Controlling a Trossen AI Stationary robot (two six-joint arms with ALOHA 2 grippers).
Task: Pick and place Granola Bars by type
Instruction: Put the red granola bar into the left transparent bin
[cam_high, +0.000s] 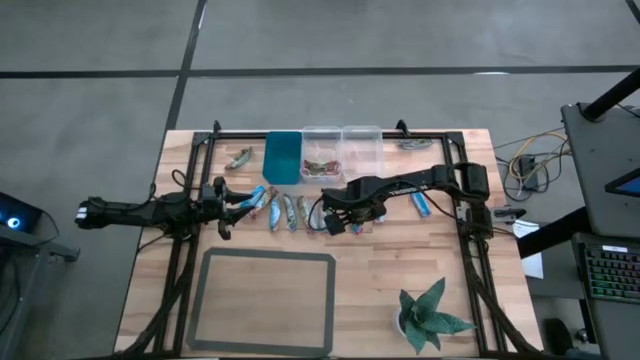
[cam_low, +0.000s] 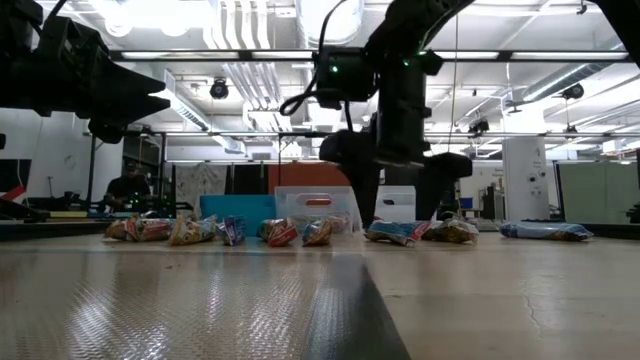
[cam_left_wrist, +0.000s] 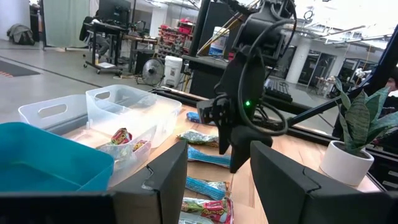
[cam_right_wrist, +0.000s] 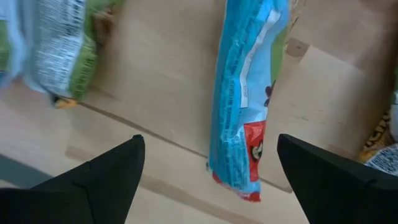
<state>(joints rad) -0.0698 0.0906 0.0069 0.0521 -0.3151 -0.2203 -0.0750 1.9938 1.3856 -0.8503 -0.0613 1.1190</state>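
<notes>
The right pincer (cam_right_wrist: 208, 165) hangs with its fingers wide apart over a blue granola bar (cam_right_wrist: 245, 93) lying flat on the worktop (cam_high: 400, 260), centre of the high view. It should likely descend squarely astride the bar's narrow width before closing. The left pincer (cam_left_wrist: 217, 177), half apart and empty, waits at centre left.

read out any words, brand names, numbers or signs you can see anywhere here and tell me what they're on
None can be read.
Blue bar under the open right claw: print on the wrapper, too blurred.
Green bar beside it: lines of small print, blurred.
Bars in the clear bin: too small.
</notes>
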